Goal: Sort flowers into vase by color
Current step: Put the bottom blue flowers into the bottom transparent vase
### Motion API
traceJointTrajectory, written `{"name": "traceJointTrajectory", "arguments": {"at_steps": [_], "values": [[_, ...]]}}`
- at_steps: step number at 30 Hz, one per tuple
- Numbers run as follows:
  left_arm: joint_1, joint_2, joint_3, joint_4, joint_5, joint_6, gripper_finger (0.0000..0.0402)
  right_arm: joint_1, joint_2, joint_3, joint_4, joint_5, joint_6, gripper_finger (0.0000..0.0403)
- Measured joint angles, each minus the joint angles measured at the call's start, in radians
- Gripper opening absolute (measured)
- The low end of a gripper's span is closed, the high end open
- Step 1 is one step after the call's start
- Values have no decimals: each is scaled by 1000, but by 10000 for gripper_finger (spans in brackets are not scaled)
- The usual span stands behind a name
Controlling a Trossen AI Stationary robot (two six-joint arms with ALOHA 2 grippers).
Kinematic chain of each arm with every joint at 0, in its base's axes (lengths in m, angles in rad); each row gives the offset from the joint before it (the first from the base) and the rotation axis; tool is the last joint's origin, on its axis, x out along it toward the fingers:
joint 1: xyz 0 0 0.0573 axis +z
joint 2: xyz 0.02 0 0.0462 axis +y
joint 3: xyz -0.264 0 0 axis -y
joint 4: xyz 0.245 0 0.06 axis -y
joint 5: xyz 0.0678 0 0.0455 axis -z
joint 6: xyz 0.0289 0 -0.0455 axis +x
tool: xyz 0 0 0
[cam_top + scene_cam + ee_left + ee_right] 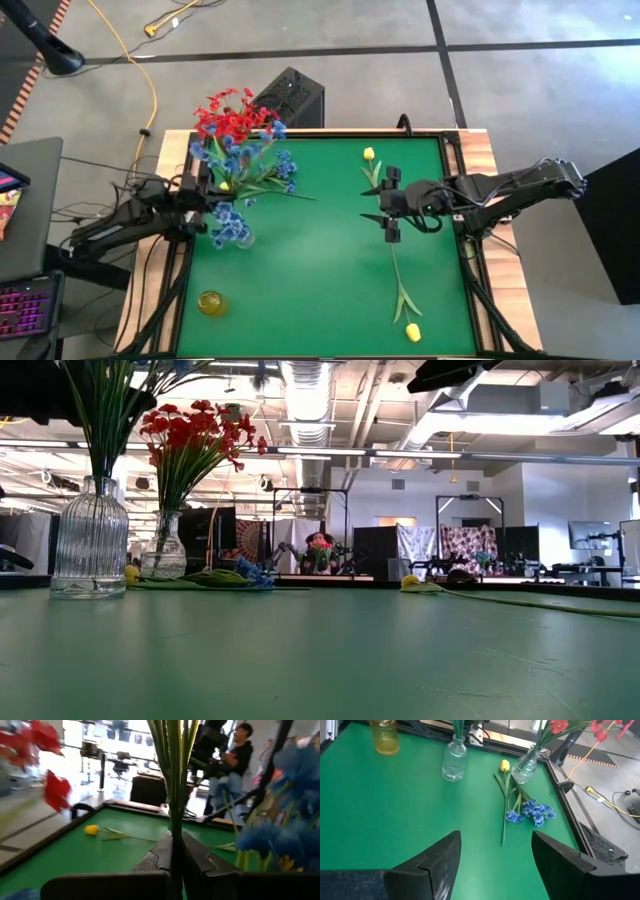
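My left gripper (207, 195) is at the table's left side, shut on the green stems (174, 795) of a blue flower spray (232, 225). Other blue flowers stand in a clear ribbed vase (90, 540). Behind it, a second clear vase (165, 555) holds red flowers (235, 115). Another blue spray (532, 812) and a yellow tulip (505, 766) lie on the green table beside them. My right gripper (390, 205) hangs open above the table's right half, with nothing between its fingers. Two yellow tulips (368, 153) (412, 332) lie near it. My left gripper pinches the bundle of green stems (175, 827) between its two fingers (160, 852). The fingers come at it level and lie across the stems. The stems stand upright, their lower ends free below the fingers.
An amber vase (211, 302) stands near the front left corner. A raised dark rim (455, 150) runs round the green table. The middle of the table (310, 260) is bare. A person (240, 750) sits in the room beyond.
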Motion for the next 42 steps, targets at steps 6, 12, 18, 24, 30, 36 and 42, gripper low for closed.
{"name": "traceJointTrajectory", "arguments": {"at_steps": [6,12,18,24,30,36,42], "values": [[0,0,-86,149,79,-43,0,-9,0,0,0,0,0,270],[0,0,-120,155,113,-72,0,-10,0,0,1,0,-2,270],[-6,0,-120,148,123,-77,0,-10,0,0,2,0,-3,270],[-39,0,-120,138,122,-44,0,-10,0,0,6,0,-3,270],[-79,0,-138,164,101,-9,0,-10,0,0,6,0,-3,270],[-96,0,-235,302,96,-16,0,-10,0,0,6,0,-3,270],[-96,0,-250,318,109,2,0,-10,0,0,6,0,-3,270]]}}
